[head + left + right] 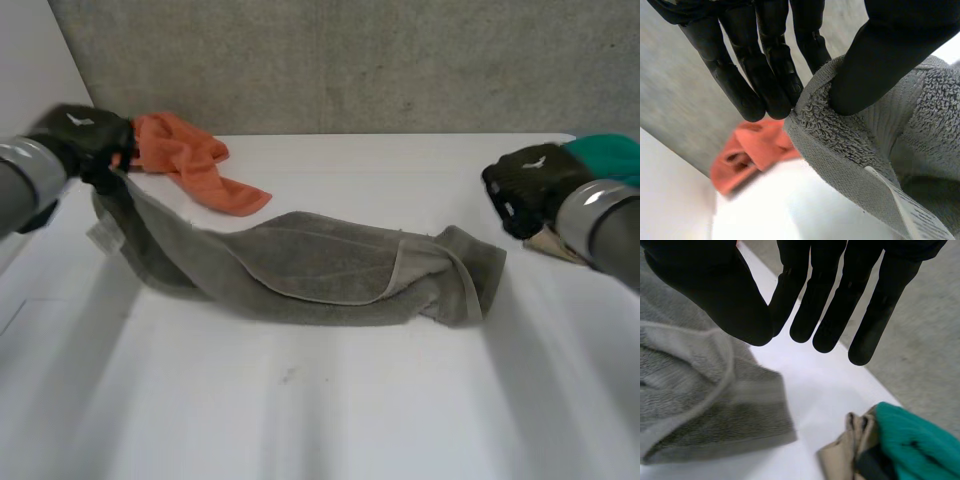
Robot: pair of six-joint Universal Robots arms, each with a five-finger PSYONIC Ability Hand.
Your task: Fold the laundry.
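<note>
Head view has the grey towel (330, 270) lying bunched lengthwise across the white table (330, 400); one end is held up off the surface by the left hand (85, 135), which in the left wrist view pinches a hemmed corner between its thumb and fingers (765, 95); a white label (915, 212) is sewn to the towel's edge near that grip; an orange cloth (190, 160) lies crumpled just behind the towel's raised end; the right hand (530, 185) hovers beside the towel's opposite end, apart from it, with fingers straight and spread, holding nothing; farther out from that end of the towel, past the right hand, a teal cloth (610, 155) and a beige cloth (555, 245) lie touching each other.
</note>
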